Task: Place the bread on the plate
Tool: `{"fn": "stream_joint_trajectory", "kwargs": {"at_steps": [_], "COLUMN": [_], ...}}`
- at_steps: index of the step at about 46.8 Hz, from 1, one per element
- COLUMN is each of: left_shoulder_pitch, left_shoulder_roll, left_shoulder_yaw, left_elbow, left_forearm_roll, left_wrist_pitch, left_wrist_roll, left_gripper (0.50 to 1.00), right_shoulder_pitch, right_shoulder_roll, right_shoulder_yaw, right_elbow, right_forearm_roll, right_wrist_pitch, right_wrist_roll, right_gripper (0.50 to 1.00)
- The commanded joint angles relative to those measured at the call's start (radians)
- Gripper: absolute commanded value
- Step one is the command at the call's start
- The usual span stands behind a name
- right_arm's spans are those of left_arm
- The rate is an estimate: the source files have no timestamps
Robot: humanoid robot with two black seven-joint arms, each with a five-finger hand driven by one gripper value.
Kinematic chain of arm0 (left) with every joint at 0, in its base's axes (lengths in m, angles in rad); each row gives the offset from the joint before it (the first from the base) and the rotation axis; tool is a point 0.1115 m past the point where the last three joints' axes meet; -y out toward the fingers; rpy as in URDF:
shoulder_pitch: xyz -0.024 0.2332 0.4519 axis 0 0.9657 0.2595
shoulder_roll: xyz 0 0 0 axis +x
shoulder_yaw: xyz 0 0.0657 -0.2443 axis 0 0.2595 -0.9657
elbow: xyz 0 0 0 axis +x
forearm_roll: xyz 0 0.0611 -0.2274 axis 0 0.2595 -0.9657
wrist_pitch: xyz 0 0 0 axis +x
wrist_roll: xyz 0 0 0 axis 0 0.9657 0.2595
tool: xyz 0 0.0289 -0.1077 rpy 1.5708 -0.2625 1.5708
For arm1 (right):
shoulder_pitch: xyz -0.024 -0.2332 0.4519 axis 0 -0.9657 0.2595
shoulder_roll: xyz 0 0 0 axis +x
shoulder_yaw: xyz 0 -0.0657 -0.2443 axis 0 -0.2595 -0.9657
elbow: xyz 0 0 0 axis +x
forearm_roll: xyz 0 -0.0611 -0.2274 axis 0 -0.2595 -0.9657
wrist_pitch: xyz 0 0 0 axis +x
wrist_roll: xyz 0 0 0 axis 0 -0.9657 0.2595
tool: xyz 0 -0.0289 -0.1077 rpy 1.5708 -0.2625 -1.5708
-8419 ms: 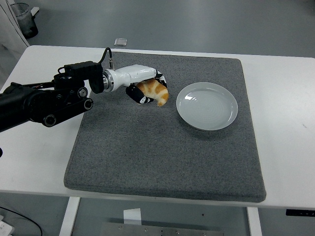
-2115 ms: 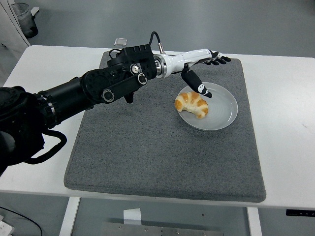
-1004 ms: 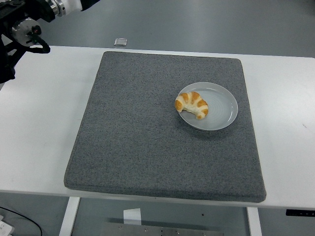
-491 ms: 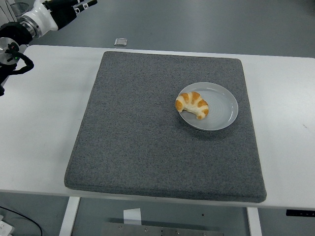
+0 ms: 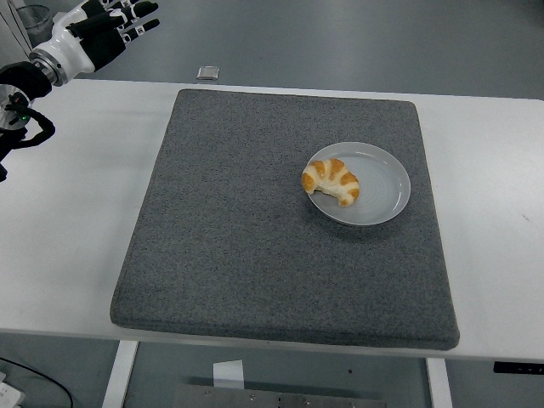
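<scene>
A single head view looks forward and down from high on the robot's side of the white table (image 5: 68, 229), whose near edge runs along the bottom of the picture with its legs and the floor showing beneath. The grey mat (image 5: 280, 221) fills the middle from a moderate distance, the table's far edge and grey floor lie across the top, and no second view shares the scene.
</scene>
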Motion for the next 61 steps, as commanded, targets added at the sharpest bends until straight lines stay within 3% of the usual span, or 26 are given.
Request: {"fn": "stream_joint_trajectory", "kwargs": {"at_steps": [1,61], "left_shoulder_pitch": [0.013,0.025], "left_shoulder_roll": [-0.003,-0.034], "left_shoulder_yaw": [-0.001,-0.013], "left_elbow": [0.000,0.000], "left_forearm_roll": [-0.002,-0.028], "left_wrist_pitch": [0.002,0.000], "left_wrist_roll": [0.000,0.000], "left_gripper": [1.000,1.000], "right_shoulder_pitch": [0.000,-0.003], "right_shoulder_roll": [0.000,0.000], "right_shoulder_yaw": [0.003,0.012], "right_elbow": [0.000,0.003], "right_forearm_roll": [0.000,0.014], "right_wrist_pitch": [0.006,-0.002], "right_wrist_roll": [0.000,-0.001], "right_gripper": [0.932,0.932]}}
